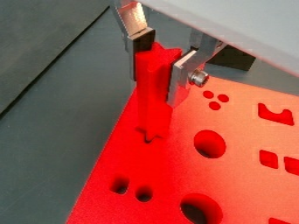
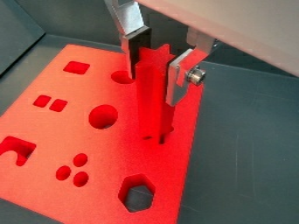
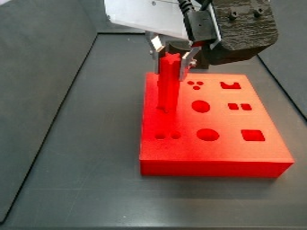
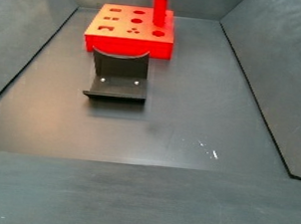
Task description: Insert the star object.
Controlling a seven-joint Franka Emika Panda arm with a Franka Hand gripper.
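Observation:
The star object point(image 1: 149, 92), a long slim bright red peg, stands upright between my gripper's point(image 1: 162, 63) silver fingers point(image 1: 184, 80), which are shut on its upper end. The same grip shows in another wrist view point(image 2: 159, 66). The peg's lower end meets the top of the flat red block point(image 1: 233, 175) at a small notched hole near the block's edge point(image 2: 155, 137). How deep it sits I cannot tell. In a side view the peg point(image 3: 170, 94) rises from the block's point(image 3: 222, 148) left part under the gripper point(image 3: 178, 58). In another side view the peg point(image 4: 160, 3), block and dark fixture show.
The block's top has several shaped holes: round point(image 2: 104, 115), hexagonal point(image 2: 138, 194), square point(image 2: 77, 66). The dark fixture point(image 4: 116, 84) stands in front of the block. Dark grey floor point(image 4: 178, 137) with sloping side walls point(image 4: 18, 61) surrounds everything.

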